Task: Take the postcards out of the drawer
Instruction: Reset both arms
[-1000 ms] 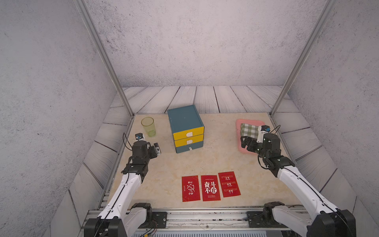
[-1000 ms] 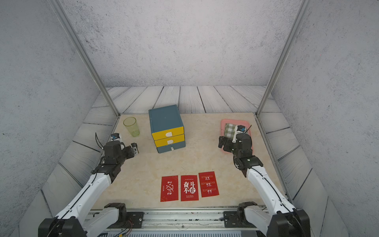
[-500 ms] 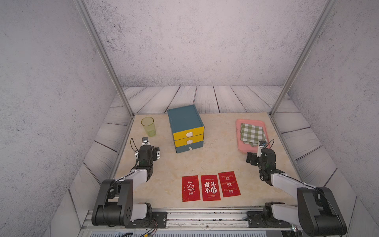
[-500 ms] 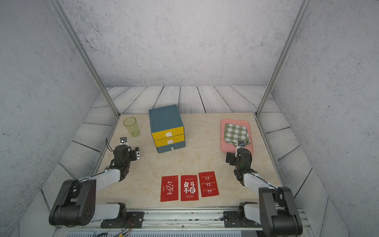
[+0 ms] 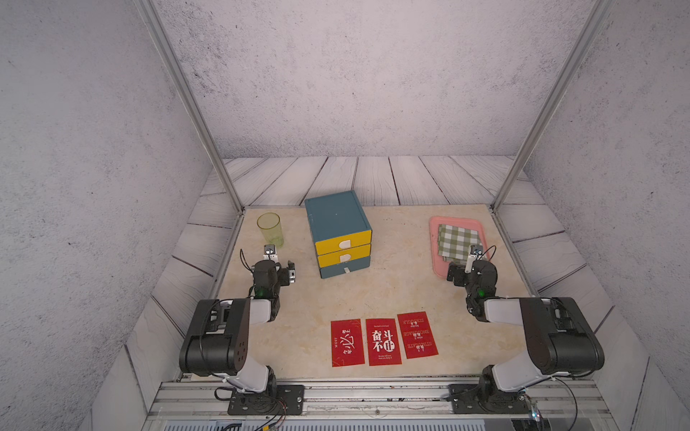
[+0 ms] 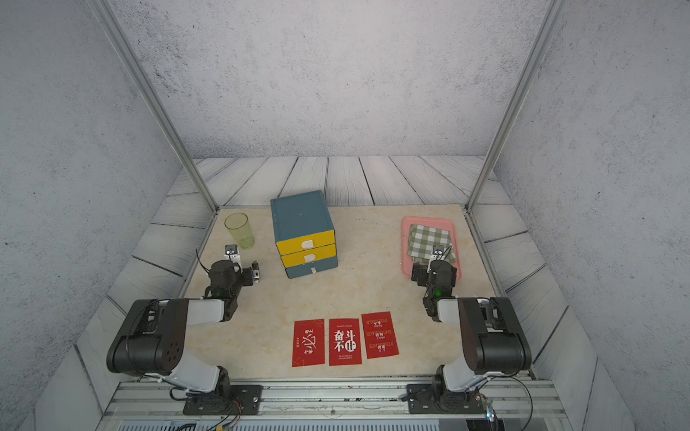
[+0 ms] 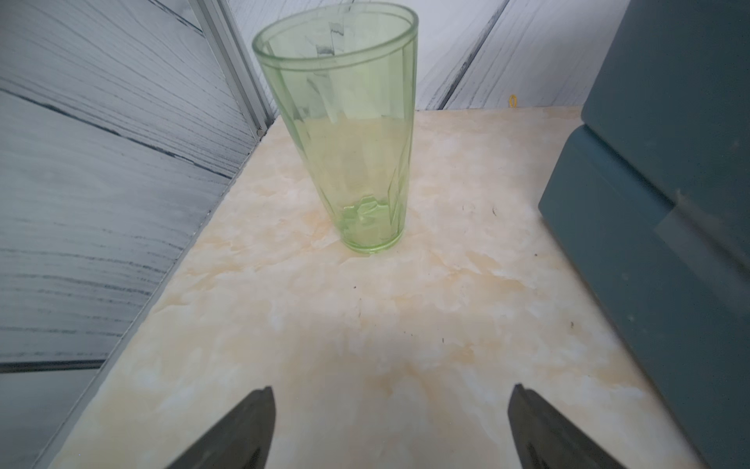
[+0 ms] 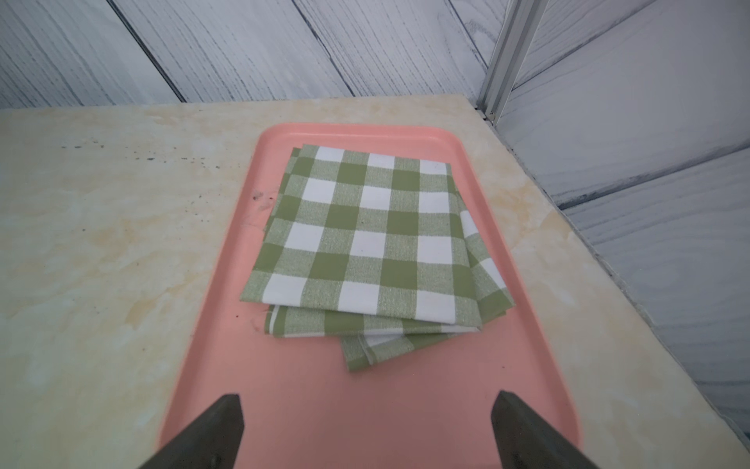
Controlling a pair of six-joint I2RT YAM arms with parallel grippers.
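Three red postcards point(image 5: 384, 341) point(image 6: 345, 341) with white characters lie flat side by side on the table near its front edge, outside the drawer unit. In both top views the blue drawer unit point(image 5: 338, 233) point(image 6: 302, 231), with two yellow fronts and one blue front, stands at the back middle with all drawers pushed in. My left gripper point(image 5: 273, 265) point(image 7: 389, 406) rests low at the left, open and empty, facing a green cup. Over at the right, my right gripper point(image 5: 471, 268) point(image 8: 365, 410) is open and empty above the near end of a pink tray.
A clear green cup point(image 5: 269, 228) point(image 7: 345, 134) stands upright at the back left, close to the unit's side point(image 7: 669, 203). The pink tray point(image 5: 435, 242) point(image 8: 284, 406) at the right holds a folded green-and-white checked cloth point(image 5: 457, 240) point(image 8: 365, 235). Metal posts stand at the back corners.
Both arms have drawn back and folded down toward the front rail. Their grippers sank lower and stayed open. The postcards and the drawers have not moved.
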